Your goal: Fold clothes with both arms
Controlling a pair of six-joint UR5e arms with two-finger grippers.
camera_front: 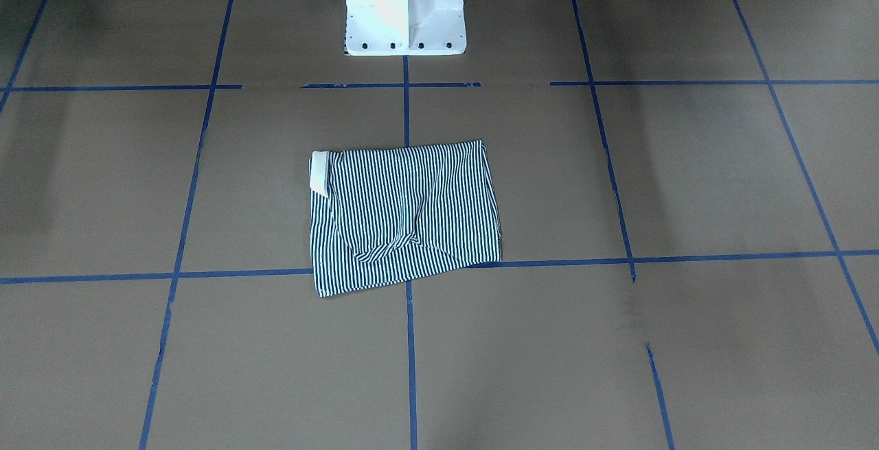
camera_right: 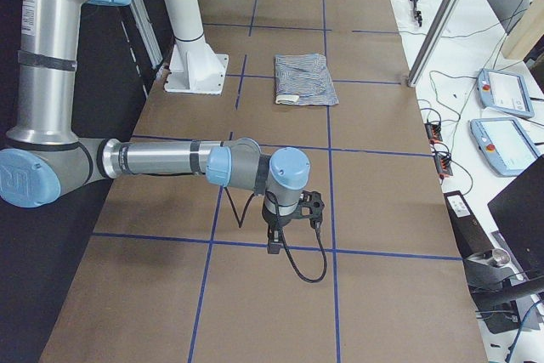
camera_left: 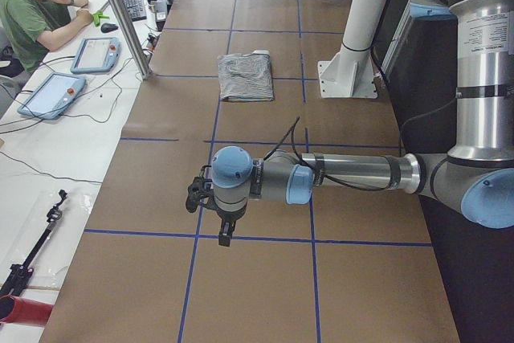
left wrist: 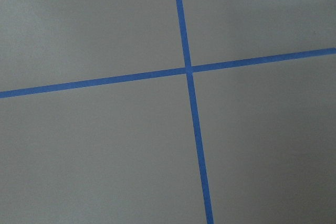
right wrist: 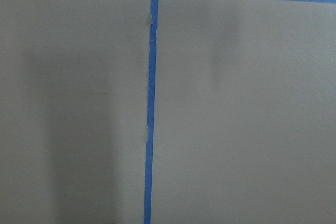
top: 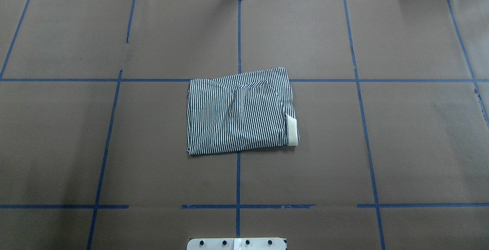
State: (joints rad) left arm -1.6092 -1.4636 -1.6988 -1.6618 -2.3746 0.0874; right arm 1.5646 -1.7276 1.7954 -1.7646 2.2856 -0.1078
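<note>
My left gripper (camera_left: pixel 224 235) and right gripper (camera_right: pixel 274 244) hang way out at 9 and 3 o'clock of the folded polo shirt (top: pixel 238 114), probably clearing it, can't tell if either's open.

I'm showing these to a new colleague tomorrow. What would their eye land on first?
The striped polo shirt, folded into a compact rectangle at the middle of the brown table, with its white collar peeking out at one corner. Next, the left arm and right arm, each stretched out over bare table crossed by blue tape lines, well away from the shirt.
</note>
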